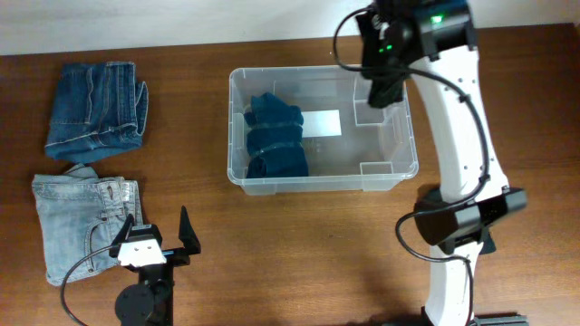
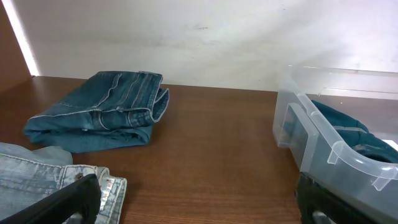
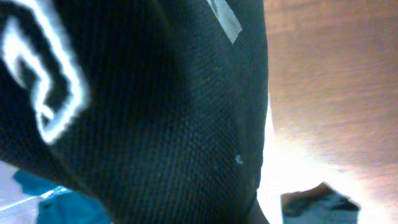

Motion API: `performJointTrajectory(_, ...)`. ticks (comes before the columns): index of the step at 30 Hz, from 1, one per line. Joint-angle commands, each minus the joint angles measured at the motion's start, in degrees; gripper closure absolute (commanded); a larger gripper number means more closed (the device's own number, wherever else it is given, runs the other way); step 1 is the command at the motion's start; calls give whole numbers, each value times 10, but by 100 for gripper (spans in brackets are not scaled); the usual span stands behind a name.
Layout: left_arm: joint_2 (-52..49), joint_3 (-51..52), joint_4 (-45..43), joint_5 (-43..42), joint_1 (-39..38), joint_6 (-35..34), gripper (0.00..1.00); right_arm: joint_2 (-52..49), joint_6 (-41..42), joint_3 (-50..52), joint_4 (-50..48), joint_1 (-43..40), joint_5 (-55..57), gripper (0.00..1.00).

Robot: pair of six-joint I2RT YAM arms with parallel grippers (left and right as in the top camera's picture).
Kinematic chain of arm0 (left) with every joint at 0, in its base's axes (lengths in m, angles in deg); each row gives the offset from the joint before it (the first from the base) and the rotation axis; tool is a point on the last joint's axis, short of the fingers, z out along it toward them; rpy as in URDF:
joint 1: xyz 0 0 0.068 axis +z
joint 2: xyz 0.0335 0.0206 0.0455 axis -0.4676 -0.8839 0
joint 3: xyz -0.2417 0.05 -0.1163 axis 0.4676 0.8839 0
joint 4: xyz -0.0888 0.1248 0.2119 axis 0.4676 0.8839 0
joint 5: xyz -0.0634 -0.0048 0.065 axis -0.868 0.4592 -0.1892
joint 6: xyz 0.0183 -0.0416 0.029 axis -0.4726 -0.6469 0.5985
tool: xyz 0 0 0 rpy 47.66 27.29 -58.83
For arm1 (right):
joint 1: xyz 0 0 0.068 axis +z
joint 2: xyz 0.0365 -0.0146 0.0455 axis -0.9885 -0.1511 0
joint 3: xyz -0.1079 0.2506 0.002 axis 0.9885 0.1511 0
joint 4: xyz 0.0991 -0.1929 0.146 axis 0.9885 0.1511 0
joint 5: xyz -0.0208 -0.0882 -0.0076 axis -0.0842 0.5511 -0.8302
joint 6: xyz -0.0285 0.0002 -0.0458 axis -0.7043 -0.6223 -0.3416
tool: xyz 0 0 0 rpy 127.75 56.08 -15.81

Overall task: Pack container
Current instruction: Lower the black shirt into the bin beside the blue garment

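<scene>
The clear container (image 1: 390, 172) stands at the table's middle, with a white label (image 1: 320, 122) on its bottom and a rolled dark blue garment (image 1: 275, 136) in its left half. It also shows in the left wrist view (image 2: 336, 149). My right gripper (image 1: 382, 83) hangs over the container's back right corner. A black garment with white print (image 3: 155, 106) fills the right wrist view and hides the fingers. My left gripper (image 1: 161, 231) is open and empty near the front left; in its own view (image 2: 199, 205) it points at bare wood.
Folded mid-blue jeans (image 1: 95, 109) lie at the back left, also in the left wrist view (image 2: 102, 109). Folded light blue jeans (image 1: 86, 217) lie at the front left, beside my left gripper's left finger (image 2: 37, 177).
</scene>
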Motion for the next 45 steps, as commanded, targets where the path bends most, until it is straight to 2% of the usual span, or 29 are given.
performJointTrajectory(1, 4, 2, 2, -4, 3, 5, 1, 17, 90, 39, -10, 24, 10, 96)
performJointTrajectory(4, 4, 2, 2, -4, 3, 5, 1, 17, 116, 98, -31, 45, 10, 96)
performJointTrajectory(17, 4, 2, 2, -4, 3, 5, 1, 17, 116, 336, -162, 74, 5, 96)
performJointTrajectory(27, 4, 2, 2, -4, 3, 5, 1, 17, 115, 346, -172, 87, -1, 96)
performJointTrajectory(30, 4, 2, 2, -4, 3, 5, 1, 17, 115, 346, -177, 96, -1, 90)
performJointTrajectory(32, 4, 2, 2, -4, 3, 5, 1, 17, 115, 346, -180, 102, -1, 78)
performJointTrajectory(33, 4, 2, 2, -4, 3, 5, 1, 17, 113, 346, -181, 103, -1, 65)
performJointTrajectory(34, 4, 2, 2, -4, 3, 5, 1, 17, 113, 346, -181, 104, -1, 48)
performJointTrajectory(35, 4, 2, 2, -4, 3, 5, 1, 17, 113, 346, -181, 104, -1, 22)
performJointTrajectory(36, 4, 2, 2, -4, 3, 5, 1, 17, 113, 346, -181, 104, 0, 14)
performJointTrajectory(38, 4, 2, 2, -4, 3, 5, 1, 17, 113, 346, -183, 103, 0, 8)
performJointTrajectory(42, 4, 2, 2, -4, 3, 5, 1, 17, 113, 346, -192, 103, -1, 8)
performJointTrajectory(45, 4, 2, 2, -4, 3, 5, 1, 17, 113, 346, -214, 103, -1, 22)
